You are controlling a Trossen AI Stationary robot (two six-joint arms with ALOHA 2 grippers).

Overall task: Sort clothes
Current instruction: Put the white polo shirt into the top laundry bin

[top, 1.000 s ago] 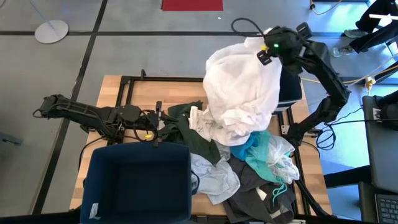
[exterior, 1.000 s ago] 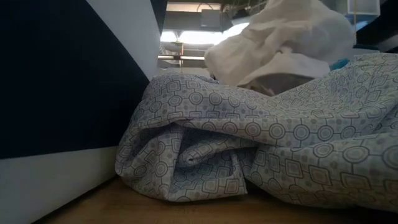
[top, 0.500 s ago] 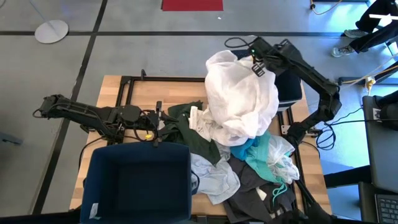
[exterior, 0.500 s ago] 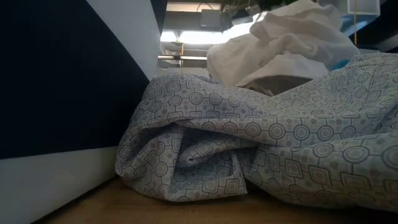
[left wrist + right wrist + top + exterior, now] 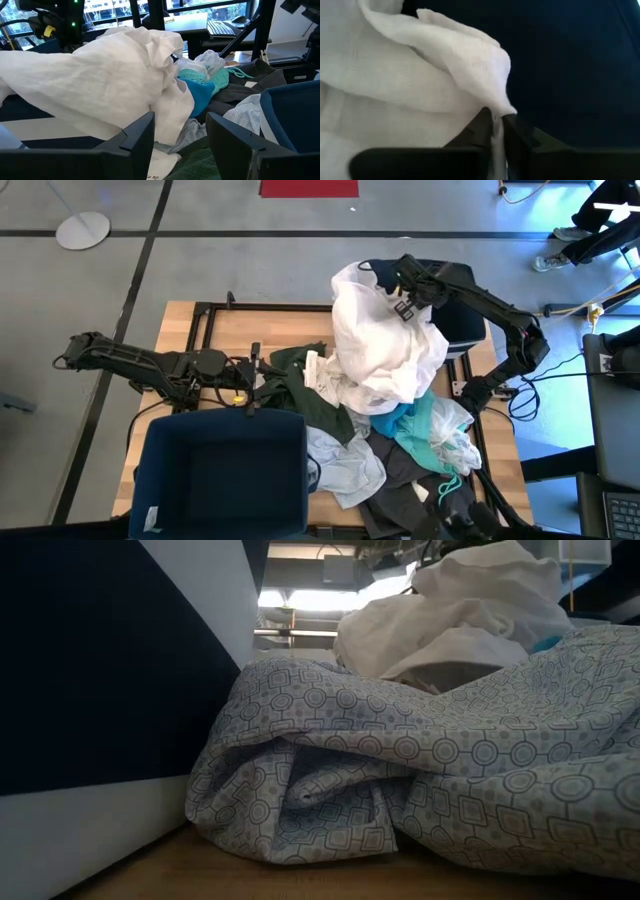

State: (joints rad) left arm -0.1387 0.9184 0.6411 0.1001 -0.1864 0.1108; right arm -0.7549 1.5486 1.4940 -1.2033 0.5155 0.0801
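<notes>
In the upper right, the right pincer (image 5: 385, 277) pinches only a thin fold of the white garment (image 5: 385, 345), which could slip free. The left pincer (image 5: 252, 385), fingers apart, waits at left.

White garment (image 5: 385, 345), teal garment (image 5: 415, 425), dark olive garment (image 5: 300, 385), navy bin (image 5: 220, 475).

I see a wooden table (image 5: 175, 330) carrying a clothes pile (image 5: 390, 430), a navy bin (image 5: 222, 475) at front left.
</notes>
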